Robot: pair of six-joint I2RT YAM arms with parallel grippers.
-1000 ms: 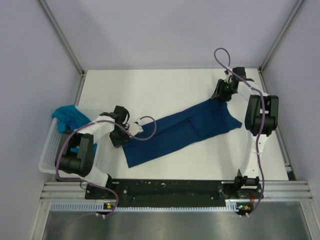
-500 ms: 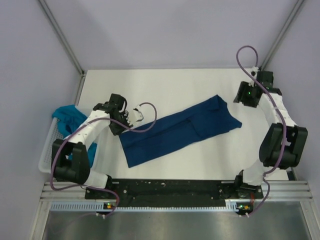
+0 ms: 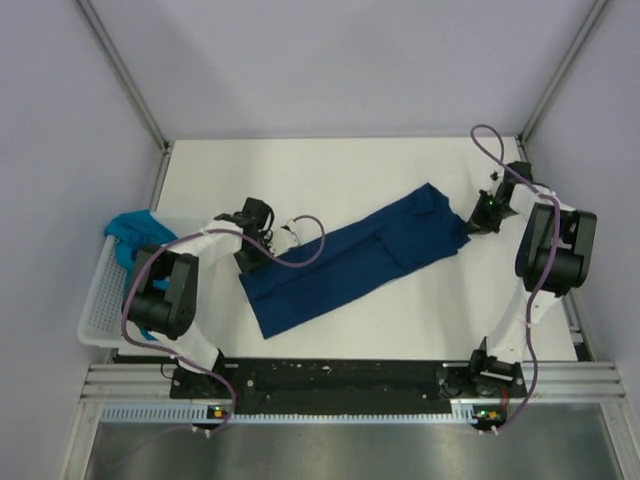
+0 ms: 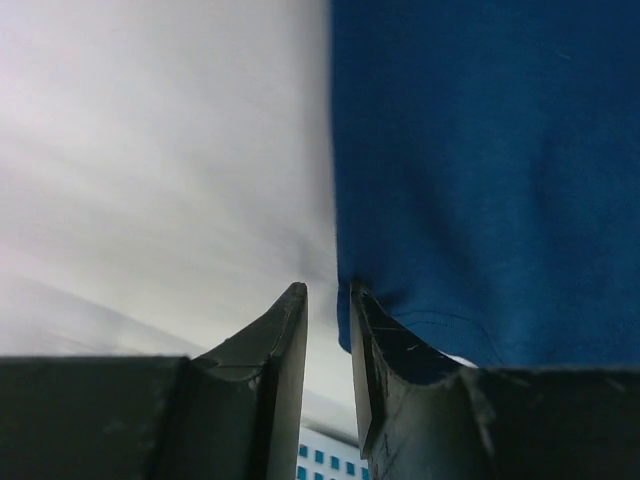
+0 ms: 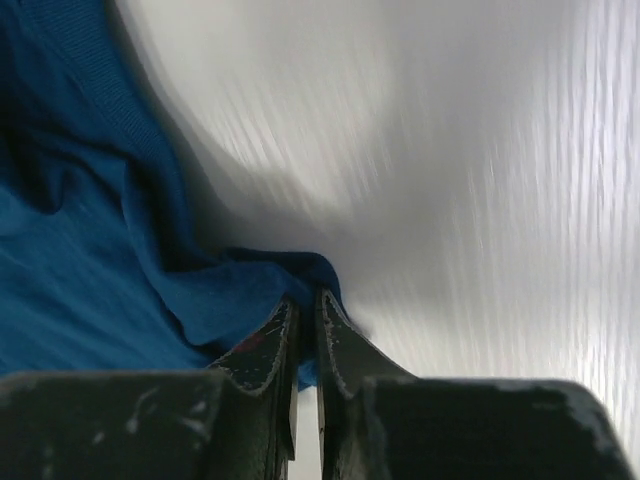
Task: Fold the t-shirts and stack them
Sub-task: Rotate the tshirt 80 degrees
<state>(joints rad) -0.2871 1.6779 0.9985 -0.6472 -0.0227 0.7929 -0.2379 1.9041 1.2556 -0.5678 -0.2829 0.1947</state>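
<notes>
The navy t-shirt (image 3: 350, 262) lies as a long folded band on the tabletop (image 3: 330, 170), stretched between both arms. The right fingers (image 5: 275, 345) are pressed nearly together, apparently pinching its corner at their tips. The left fingers (image 4: 283, 335) stand slightly apart, with the cloth's edge beside one of them and nothing gripped. The fold looks half-made, and the next move calls for the left fingers to close on that edge.

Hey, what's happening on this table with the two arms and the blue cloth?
Two robot arms are folding t-shirts. A navy t-shirt lies as a long, partly folded strip on the table. The right end effector seems to pinch its right corner; the left end effector sits at its left edge, slightly open, gripping nothing. A teal t-shirt lies in the basket.
</notes>
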